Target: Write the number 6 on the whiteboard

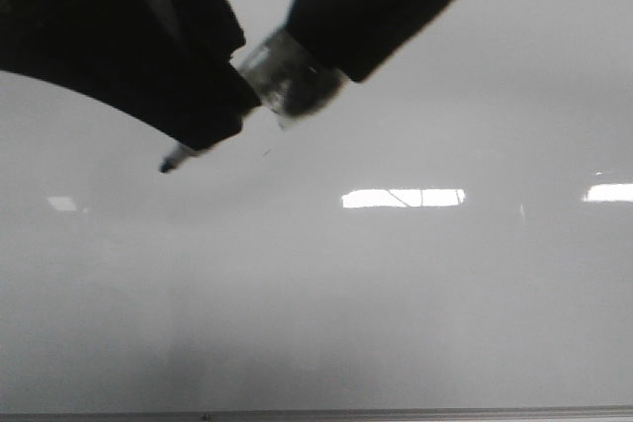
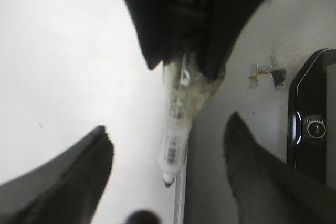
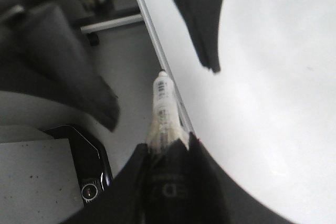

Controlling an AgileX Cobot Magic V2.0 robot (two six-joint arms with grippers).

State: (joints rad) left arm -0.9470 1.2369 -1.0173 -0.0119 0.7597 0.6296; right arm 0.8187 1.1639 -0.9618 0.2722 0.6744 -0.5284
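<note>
The right pincer (image 3: 165,148) was clamped on the taped barrel of a white marker (image 3: 161,98), gripping it near its back end so that the writing tip pointed away from the wrist. The left pincer (image 2: 168,129) stood with its two dark fingers (image 2: 79,171) wide apart, one on each side of the marker's front end, touching nothing that could be seen. In the front view both dark arms crowded the top of the picture, the left arm covering the middle of the marker, and only the small dark tip showed below it, slanting down to the left.

Beyond the pincers lay the whiteboard (image 1: 396,303), a glossy grey-white surface filling the front view, with bright rectangular reflections and a thin dark bottom edge. In the wrist views the marker hung over or just beside the board's metal edge strip, where board met grey desk (image 2: 315,14). Whether the tip touched the board could not be told. A black device with a small round lens (image 2: 310,124) lay on the desk, well apart from the marker.

The number 6 was nowhere on the board. The only mark was a tiny dark speck (image 1: 265,153), not a digit. The task appeared to be at its very start: the marker was in hand, but the whole stroke of the 6 remained to be drawn.
</note>
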